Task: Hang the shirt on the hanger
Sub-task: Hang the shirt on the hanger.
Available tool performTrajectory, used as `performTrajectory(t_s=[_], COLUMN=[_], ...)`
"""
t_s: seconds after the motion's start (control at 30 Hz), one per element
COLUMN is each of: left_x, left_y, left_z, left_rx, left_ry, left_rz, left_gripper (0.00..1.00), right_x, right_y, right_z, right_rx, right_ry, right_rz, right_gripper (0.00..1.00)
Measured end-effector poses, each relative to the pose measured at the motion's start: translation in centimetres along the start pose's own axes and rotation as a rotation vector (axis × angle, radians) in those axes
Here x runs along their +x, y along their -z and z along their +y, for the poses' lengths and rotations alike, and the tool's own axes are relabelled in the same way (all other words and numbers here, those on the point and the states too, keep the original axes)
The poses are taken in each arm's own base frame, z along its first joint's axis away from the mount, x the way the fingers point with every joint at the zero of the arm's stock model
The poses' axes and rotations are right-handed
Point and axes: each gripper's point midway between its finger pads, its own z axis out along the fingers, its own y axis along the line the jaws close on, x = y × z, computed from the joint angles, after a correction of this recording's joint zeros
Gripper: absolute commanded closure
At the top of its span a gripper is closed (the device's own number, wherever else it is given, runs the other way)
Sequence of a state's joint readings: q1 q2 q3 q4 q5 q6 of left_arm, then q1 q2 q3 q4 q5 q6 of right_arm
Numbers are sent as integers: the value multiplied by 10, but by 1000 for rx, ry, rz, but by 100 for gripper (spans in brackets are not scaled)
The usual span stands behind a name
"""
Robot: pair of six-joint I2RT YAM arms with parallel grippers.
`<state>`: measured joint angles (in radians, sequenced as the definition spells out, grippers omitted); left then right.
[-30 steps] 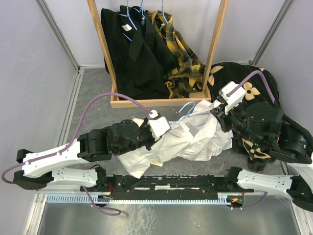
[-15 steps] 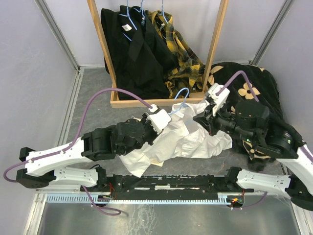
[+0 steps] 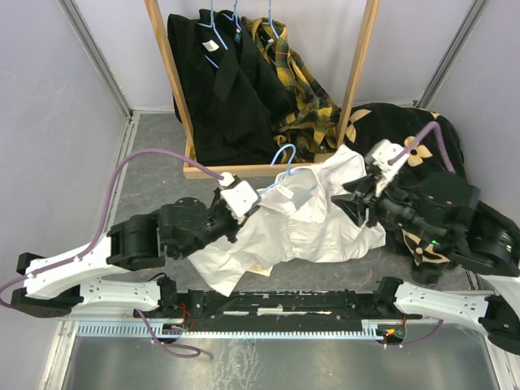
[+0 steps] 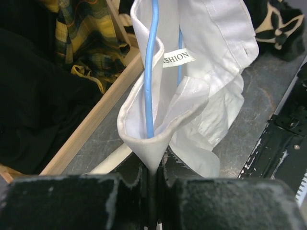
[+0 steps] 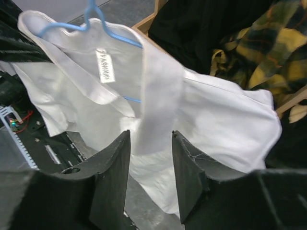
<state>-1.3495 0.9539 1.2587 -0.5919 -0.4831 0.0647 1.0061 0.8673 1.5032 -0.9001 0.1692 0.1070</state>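
Note:
The white shirt [image 3: 305,231] lies bunched on the grey floor between my arms, its collar lifted. The light-blue hanger [image 3: 289,161] sits inside the collar with its hook sticking up. My left gripper [image 3: 244,205] is shut on the collar edge. In the left wrist view the cloth [image 4: 158,143] folds into the jaws, with the hanger wire [image 4: 148,72] running inside the fold. My right gripper [image 3: 356,199] is at the shirt's right shoulder. In the right wrist view it is open [image 5: 150,136], with a blurred fold of shirt [image 5: 158,96] just beyond the fingertips and the hanger [image 5: 91,14] at the top left.
A wooden rack frame [image 3: 268,169] stands behind the shirt, holding black garments [image 3: 227,89] and a plaid shirt [image 3: 305,106] on blue hangers. A black cloth with cream flowers [image 3: 422,134] lies under the right arm. Grey walls close in both sides. A black rail [image 3: 276,302] runs along the near edge.
My left gripper has pulled the collar and hanger to the left and up. My right gripper has moved slightly to the left. The shirt is spread wider, its right shoulder raised.

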Motion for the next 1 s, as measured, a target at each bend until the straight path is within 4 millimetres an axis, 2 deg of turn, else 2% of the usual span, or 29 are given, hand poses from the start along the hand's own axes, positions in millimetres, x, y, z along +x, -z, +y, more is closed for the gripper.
performTrajectory(t_s=[0.23, 0.33, 0.4, 0.47, 0.53, 0.7, 0.87, 1.0], left_x=[-4, 1, 6, 12, 17, 28, 29, 26], left_y=[26, 30, 32, 33, 33, 33, 37, 42], left_z=[-4, -14, -22, -30, -38, -54, -64, -72], left_rx=[102, 171, 217, 265, 308, 396, 460, 515], left_ry=[-4, -18, -31, -48, -62, -88, -100, -112], left_rz=[-44, -28, -11, 11, 31, 75, 84, 76], left_gripper=[97, 97, 97, 97, 97, 97, 97, 97], right_x=[-9, -6, -2, 3, 6, 16, 40, 58], right_y=[46, 56, 59, 60, 61, 61, 52, 51], right_z=[-16, -18, -16, -11, -3, 25, 50, 61], right_rx=[26, 13, -9, -47, -104, -282, -439, -510], right_ry=[92, 149, 189, 227, 259, 309, 306, 293], right_rz=[-49, -55, -57, -51, -42, 28, 153, 226], right_gripper=[38, 32, 24, 16, 14, 13, 14, 14])
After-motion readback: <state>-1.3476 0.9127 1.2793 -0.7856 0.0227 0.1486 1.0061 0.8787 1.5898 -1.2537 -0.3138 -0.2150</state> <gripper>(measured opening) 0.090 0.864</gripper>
